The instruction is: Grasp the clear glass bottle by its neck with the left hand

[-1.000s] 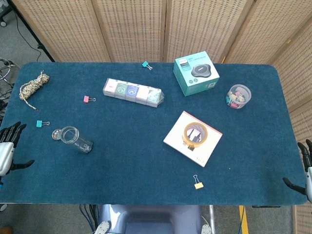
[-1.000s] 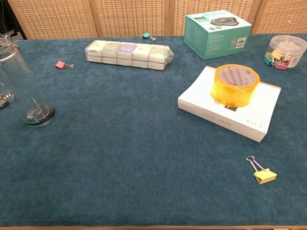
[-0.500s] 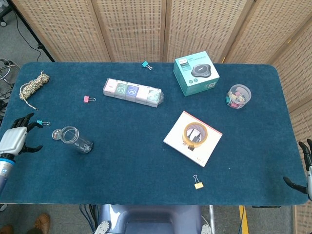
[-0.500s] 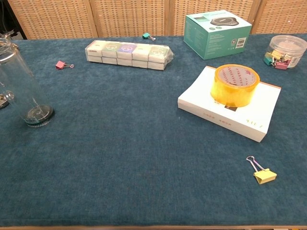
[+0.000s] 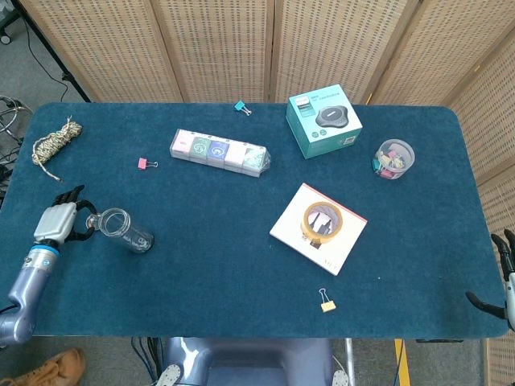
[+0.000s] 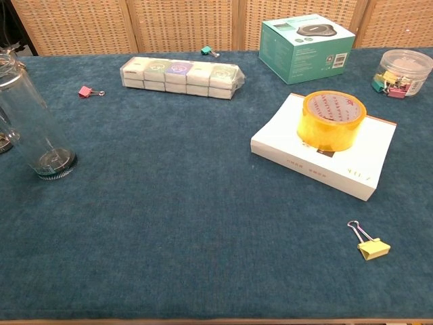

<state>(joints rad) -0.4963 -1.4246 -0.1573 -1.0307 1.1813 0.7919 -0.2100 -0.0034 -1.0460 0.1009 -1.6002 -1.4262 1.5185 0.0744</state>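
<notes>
The clear glass bottle [image 5: 125, 229] stands upright near the table's left edge, its open mouth toward the camera in the head view. The chest view shows the bottle [image 6: 32, 122] at the far left. My left hand [image 5: 59, 219] is just to the left of the bottle's top, its fingers spread and its thumb reaching toward the neck. It holds nothing. My right hand [image 5: 504, 280] hangs at the table's front right corner, fingers apart and empty. Neither hand shows in the chest view.
A rope coil [image 5: 52, 143] lies behind the left hand, a pink clip [image 5: 145, 163] further right. Mid-table are a pack of small boxes [image 5: 219, 153], a teal box [image 5: 322, 121], a clip jar [image 5: 394, 157], a white book [image 5: 306, 241] bearing yellow tape [image 5: 322, 219], and a yellow clip [image 5: 327, 304].
My left hand has moved from the table's left edge rightward and forward, ending up beside the bottle's top. The right hand and the bottle have stayed put.
</notes>
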